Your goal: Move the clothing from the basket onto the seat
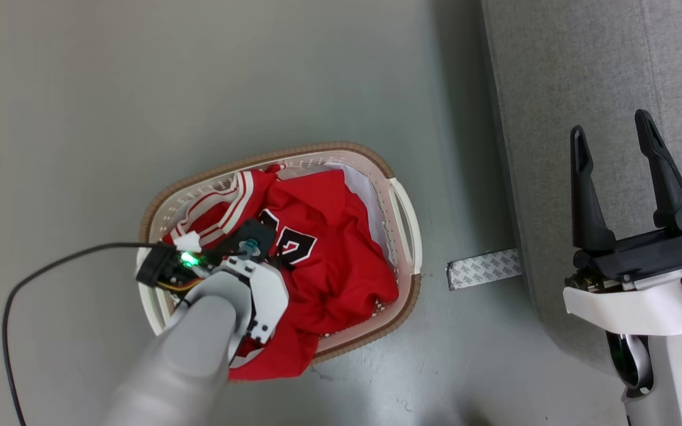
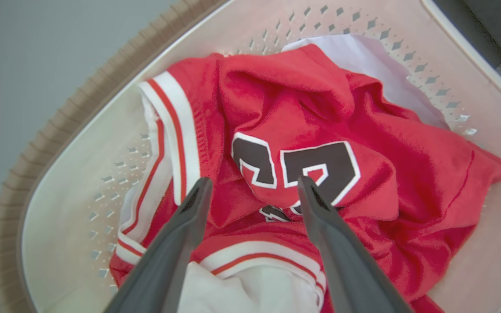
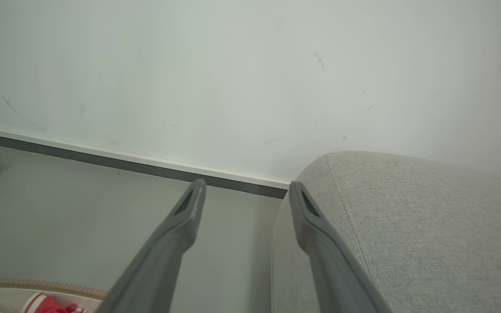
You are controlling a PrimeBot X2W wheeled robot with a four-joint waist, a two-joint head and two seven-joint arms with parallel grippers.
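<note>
Red jersey [image 1: 329,236] sits bunched in the basket [image 1: 405,219], with one fold spilling over the near rim and a white pad [image 2: 363,52] under it. Fingers of the left gripper [image 2: 254,182] are apart over the black numerals, nothing pinched; can't tell if they touch the fabric. The right gripper [image 1: 610,123] is also apart and empty, over the seat [image 1: 584,59] edge. Risks: cloth is thin, so a shallow pinch takes one layer and slips on lift; too deep grabs the pad too; the draped fold may catch the rim and drag the light basket.
</note>
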